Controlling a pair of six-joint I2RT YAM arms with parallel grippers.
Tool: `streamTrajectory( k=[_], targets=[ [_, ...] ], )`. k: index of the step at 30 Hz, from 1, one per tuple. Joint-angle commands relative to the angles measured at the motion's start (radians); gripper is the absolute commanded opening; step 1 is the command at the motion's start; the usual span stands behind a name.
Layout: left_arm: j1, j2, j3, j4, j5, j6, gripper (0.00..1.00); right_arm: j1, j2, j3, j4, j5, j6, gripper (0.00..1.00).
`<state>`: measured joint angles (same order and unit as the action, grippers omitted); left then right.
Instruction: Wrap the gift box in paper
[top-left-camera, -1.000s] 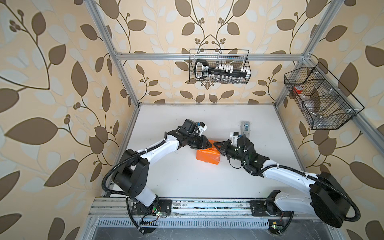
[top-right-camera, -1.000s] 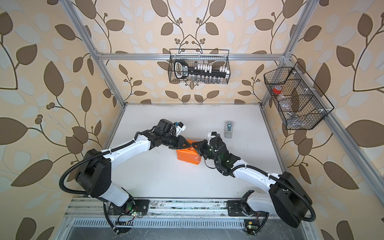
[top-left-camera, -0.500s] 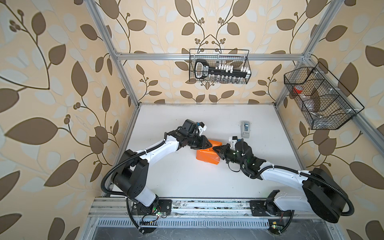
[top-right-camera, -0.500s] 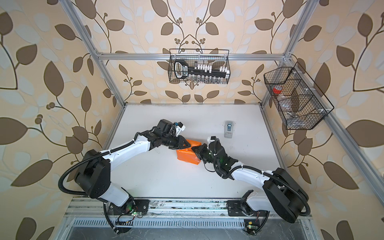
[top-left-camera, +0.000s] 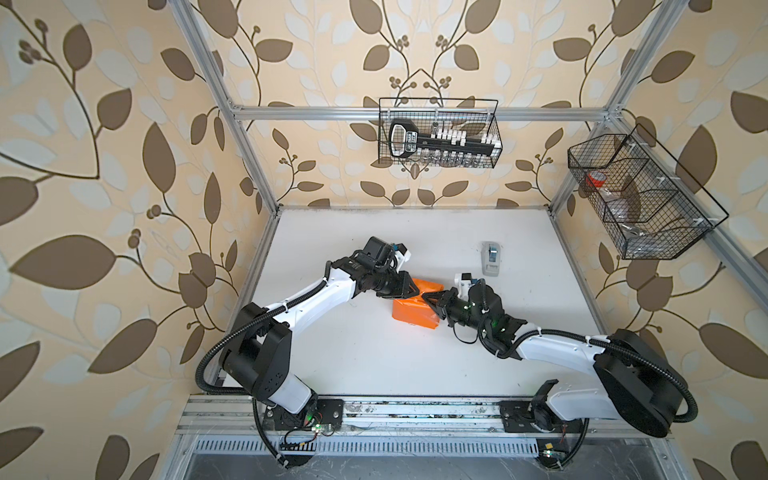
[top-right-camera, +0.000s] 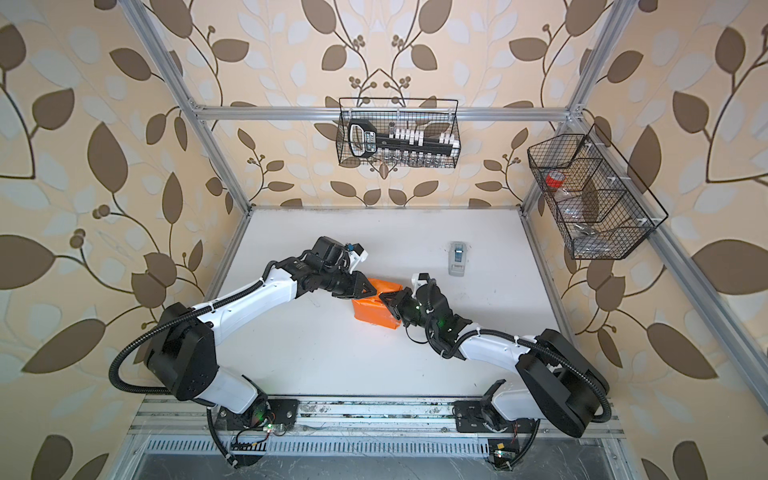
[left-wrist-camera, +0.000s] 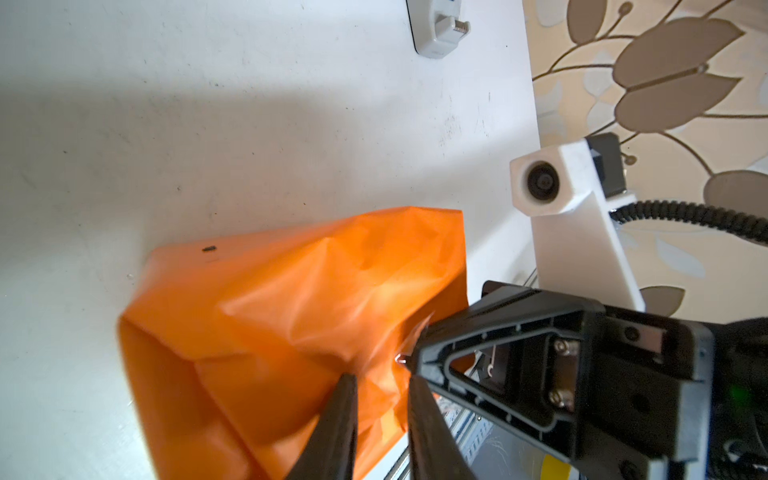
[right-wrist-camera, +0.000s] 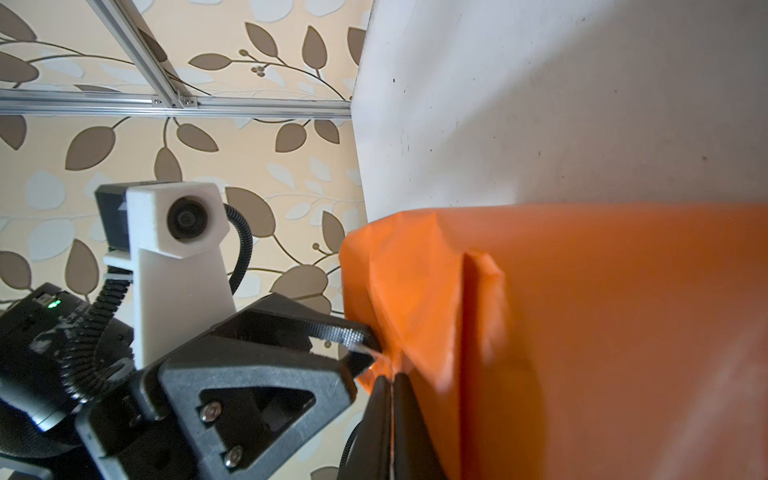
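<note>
Right gripper (top-left-camera: 425, 296): advanced onto paper (top-left-camera: 409, 316) from its 4 o'clock, fingers pressed together. Left gripper (top-left-camera: 414, 290): at its 10 o'clock, narrowly parted, tips touching it. Paper: orange bundle, centre of table (top-left-camera: 374, 365).

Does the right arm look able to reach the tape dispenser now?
Probably yes: the tape dispenser lies close beyond the right tool over bare table, though that tool is shut on the paper.
</note>
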<state>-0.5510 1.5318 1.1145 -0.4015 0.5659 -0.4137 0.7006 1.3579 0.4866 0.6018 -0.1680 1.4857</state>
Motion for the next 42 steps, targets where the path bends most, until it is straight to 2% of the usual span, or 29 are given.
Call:
streamTrajectory(
  k=[1,6,10,13,26,36,42],
  targets=[
    [-0.006,-0.053,-0.010,0.008,-0.021,0.016,0.25,0.013,0.024,-0.003,-0.035,-0.022,0.063,0.08],
    [-0.005,-0.134,0.032,0.051,0.027,-0.007,0.25,0.014,0.024,-0.003,-0.029,-0.021,0.076,0.08],
    [-0.006,-0.122,0.042,0.181,0.152,-0.111,0.25,0.015,0.030,0.001,-0.032,-0.016,0.088,0.08],
    [-0.013,-0.098,0.033,0.257,0.189,-0.160,0.26,0.016,0.035,-0.001,-0.037,-0.015,0.108,0.09],
    [-0.060,0.036,-0.010,0.325,0.151,-0.195,0.24,0.021,0.021,-0.005,-0.101,0.010,0.138,0.13],
    [-0.060,0.036,-0.081,0.356,0.092,-0.206,0.24,0.022,0.037,-0.010,-0.094,0.002,0.159,0.13],
    [-0.058,-0.018,-0.106,0.346,0.036,-0.200,0.24,0.022,0.030,-0.019,-0.107,0.012,0.162,0.13]
  ],
)
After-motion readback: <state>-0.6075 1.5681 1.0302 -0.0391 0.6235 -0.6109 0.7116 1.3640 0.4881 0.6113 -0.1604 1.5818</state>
